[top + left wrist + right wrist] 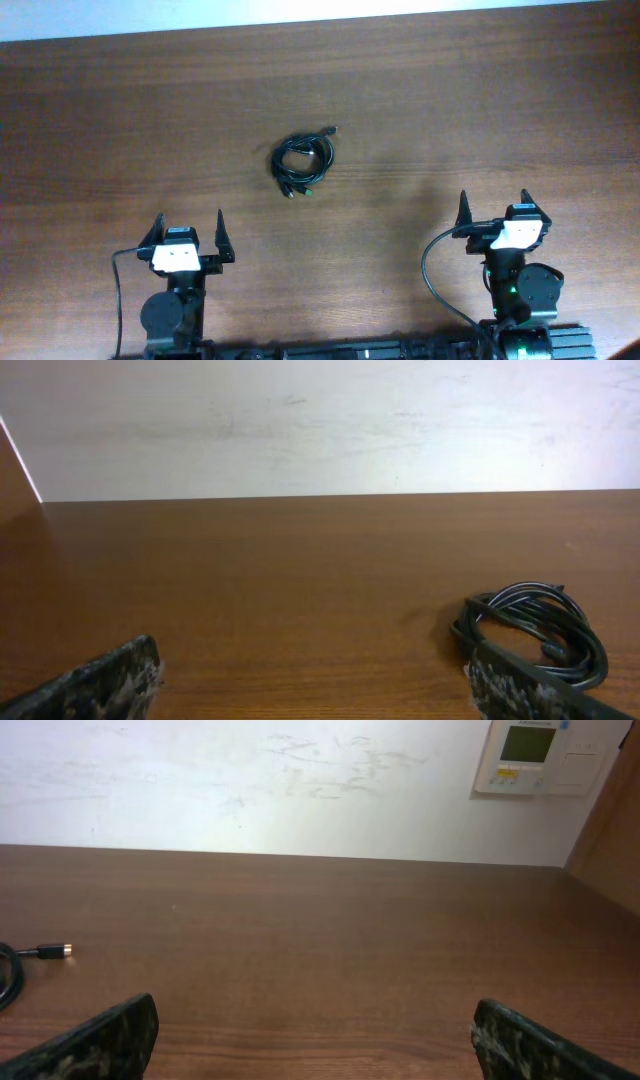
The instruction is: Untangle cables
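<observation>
The cables (303,161) lie as one small coiled black bundle on the brown table, near the middle, with greenish plug tips at its lower edge and one plug sticking out at the upper right. In the left wrist view the bundle (535,635) lies ahead at the right, partly behind my right finger. In the right wrist view only a loop and one plug end (45,951) show at the far left. My left gripper (188,235) is open and empty, near the front edge left of the bundle. My right gripper (494,211) is open and empty at the front right.
The wooden table (480,100) runs back to a white wall (320,420). A wall control panel (530,755) shows at the upper right in the right wrist view. The arms' own thick black wires (432,270) loop beside their bases.
</observation>
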